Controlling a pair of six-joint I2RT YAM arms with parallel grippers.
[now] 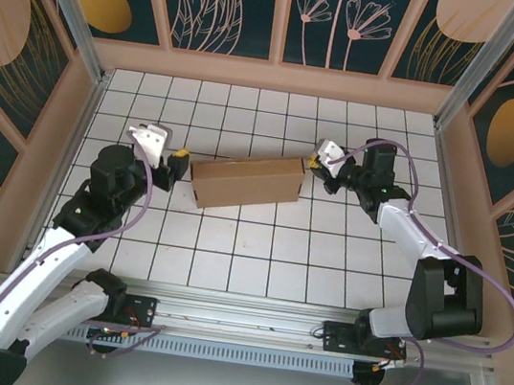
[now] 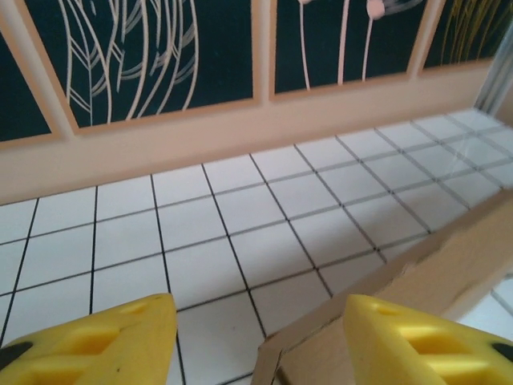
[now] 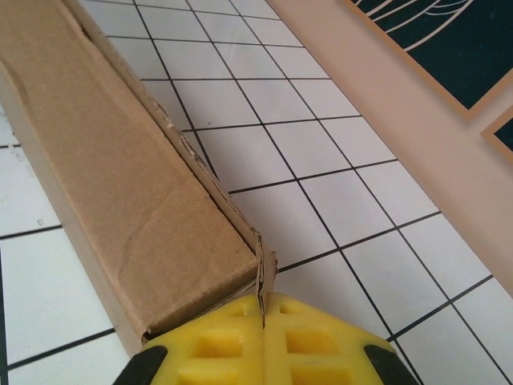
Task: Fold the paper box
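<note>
The paper box lies closed as a long, shallow brown carton in the middle of the tiled table, slightly slanted. My right gripper is at its right end. In the right wrist view the yellow fingers of the right gripper are pressed together on a thin cardboard edge sticking out at the corner of the box. My left gripper is at the box's left end. In the left wrist view the left gripper is open, with a corner of the box standing between its fingers.
The white tiled table is fenced by low wooden walls on the far side and both flanks. The far wall stands a few tiles beyond the left gripper. The side wall runs several tiles away from the right gripper.
</note>
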